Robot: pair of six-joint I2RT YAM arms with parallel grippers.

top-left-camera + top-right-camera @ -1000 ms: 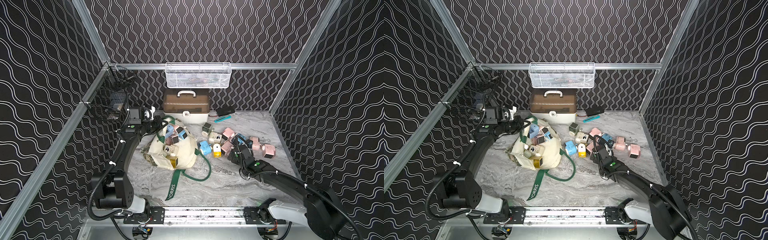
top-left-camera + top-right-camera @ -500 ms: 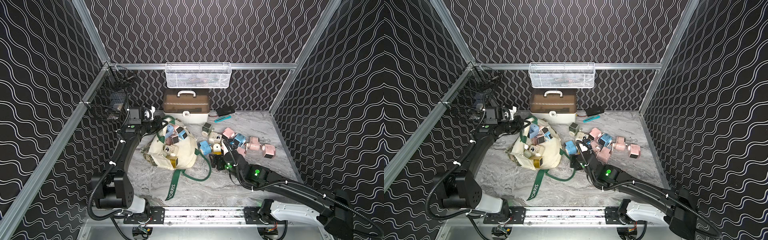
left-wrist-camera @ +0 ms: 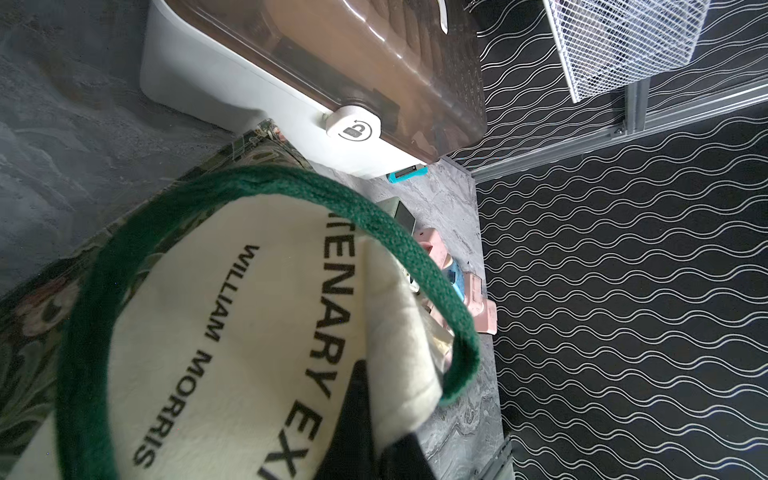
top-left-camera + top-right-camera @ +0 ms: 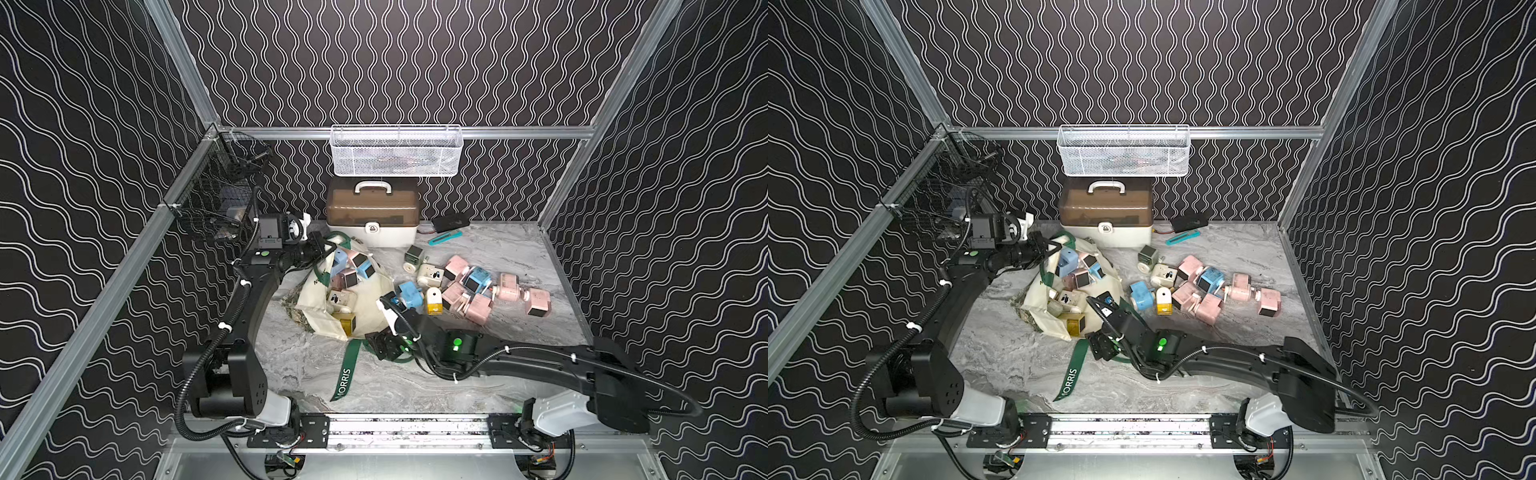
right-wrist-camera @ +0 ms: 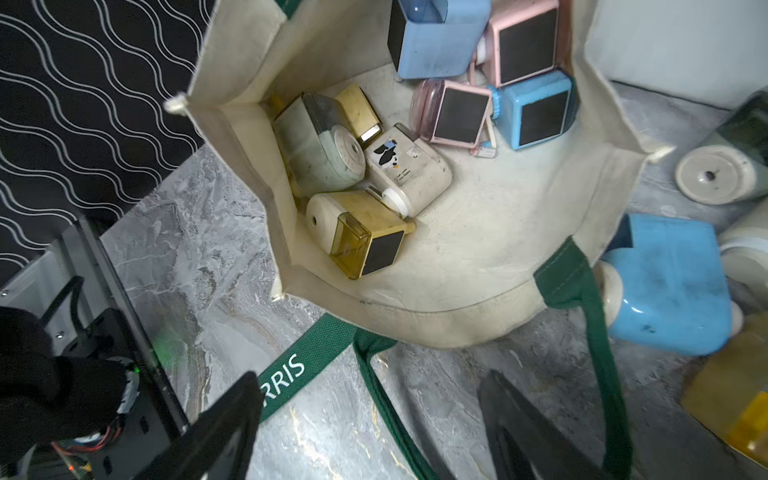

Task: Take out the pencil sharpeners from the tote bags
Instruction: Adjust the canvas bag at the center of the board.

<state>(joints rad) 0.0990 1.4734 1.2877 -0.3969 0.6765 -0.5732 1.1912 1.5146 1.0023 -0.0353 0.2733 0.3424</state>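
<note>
The yellow sharpener (image 5: 361, 232) lies on its side just inside the mouth of the tote bag (image 5: 478, 266), closer to the opening than any other sharpener still in the bag. Its long axis runs at a slant towards the mouth, with the dark square panel facing out and the rounded cream end pointing deeper in. Touching it from behind are a pale green sharpener (image 5: 316, 145) and a cream sharpener (image 5: 409, 170). The pink and blue sharpeners (image 5: 494, 104) sit farther in.

The bag lies on the counter (image 4: 415, 386) with its mouth towards the right arm. The right end effector (image 5: 372, 376) hovers just outside that mouth, above the green strap (image 5: 291, 374). Its jaws are wide apart and empty. In a top view the yellow sharpener (image 4: 344, 323) lies ahead of this end effector and a little to the robot's left, so the reach probably goes forward and leftward, with the jaws turned across the short sides.

The left end effector (image 4: 322, 249) is clamped on the bag's far rim, holding it up. The right arm is much the nearer one. More sharpeners (image 4: 469, 291) already lie out on the counter.
</note>
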